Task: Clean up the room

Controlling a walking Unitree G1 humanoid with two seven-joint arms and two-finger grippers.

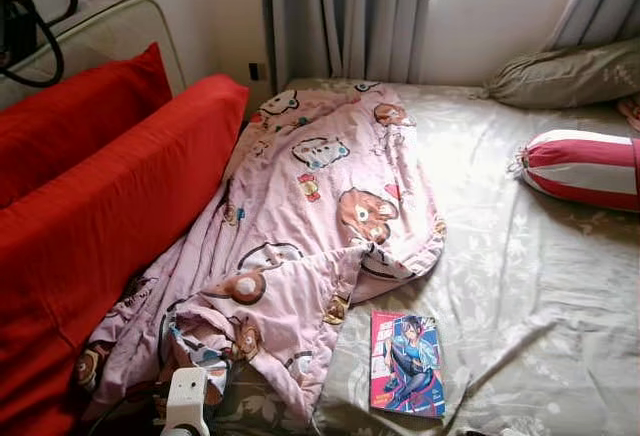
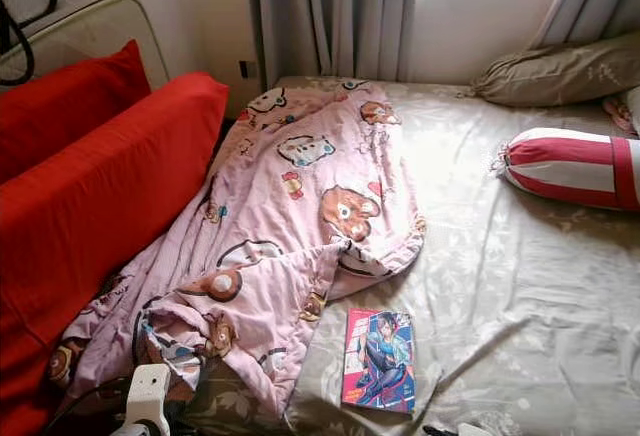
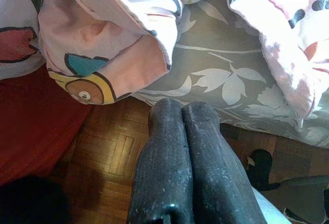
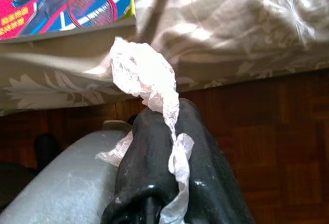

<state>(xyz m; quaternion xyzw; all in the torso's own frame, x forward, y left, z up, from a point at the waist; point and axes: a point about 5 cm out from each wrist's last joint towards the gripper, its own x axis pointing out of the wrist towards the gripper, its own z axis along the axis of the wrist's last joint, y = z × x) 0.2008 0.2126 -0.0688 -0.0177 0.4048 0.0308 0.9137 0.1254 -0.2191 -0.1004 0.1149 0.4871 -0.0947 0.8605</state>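
From the head cameras, a bed [image 1: 540, 286] with a grey leaf-print sheet lies ahead. A pink cartoon-print blanket [image 1: 310, 226] is crumpled along its left side, reaching down to the near edge. Beside the blanket's lower fold, close to the near edge, a comic book [image 1: 407, 364] lies flat, cover up. A red-and-white striped bolster [image 1: 585, 168] rests at the right, with a grey pillow [image 1: 570, 76] behind it by the curtains [image 1: 350, 16]. Red cushions [image 1: 90, 206] line the left side of the bed.

In the left wrist view, the left gripper [image 3: 183, 115] has its two black fingers pressed together with nothing between them. It hangs over the wooden floor [image 3: 108, 152] just off the bed's edge, below a hanging corner of the blanket.

In the right wrist view, the right gripper [image 4: 169, 126] is closed on a crumpled white tissue [image 4: 146, 75] — the paper trails up between the fingers and bunches above their tips. It sits just off the bed's near edge, with the comic book on the sheet close by.
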